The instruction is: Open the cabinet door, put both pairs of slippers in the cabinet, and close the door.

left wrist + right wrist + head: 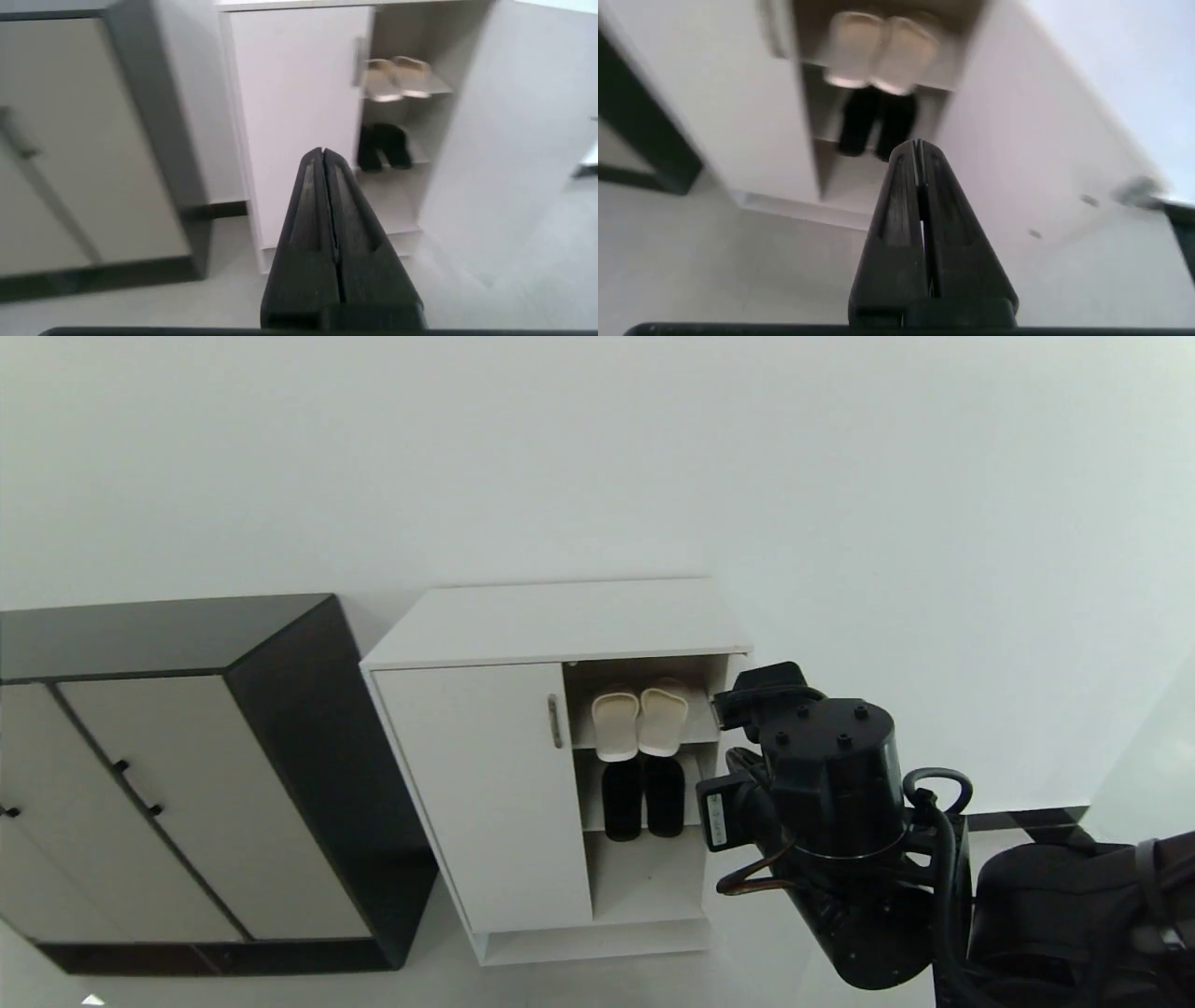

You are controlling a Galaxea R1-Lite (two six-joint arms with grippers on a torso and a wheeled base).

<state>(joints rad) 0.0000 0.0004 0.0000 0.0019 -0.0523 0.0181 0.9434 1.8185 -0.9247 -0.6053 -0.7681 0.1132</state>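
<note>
Cabinet door (509,140) stands swung open on the 3 o'clock side of the cabinet (560,616), its long axis upright. Inside, the white slippers (639,721) sit on the shelf above the black slippers (642,798). Right claw (921,147), pinched closed and empty, is near that door and closer than the left claw (322,154), which is also closed. Closing the door likely falls to the right arm, pushing toward 9 o'clock.
</note>
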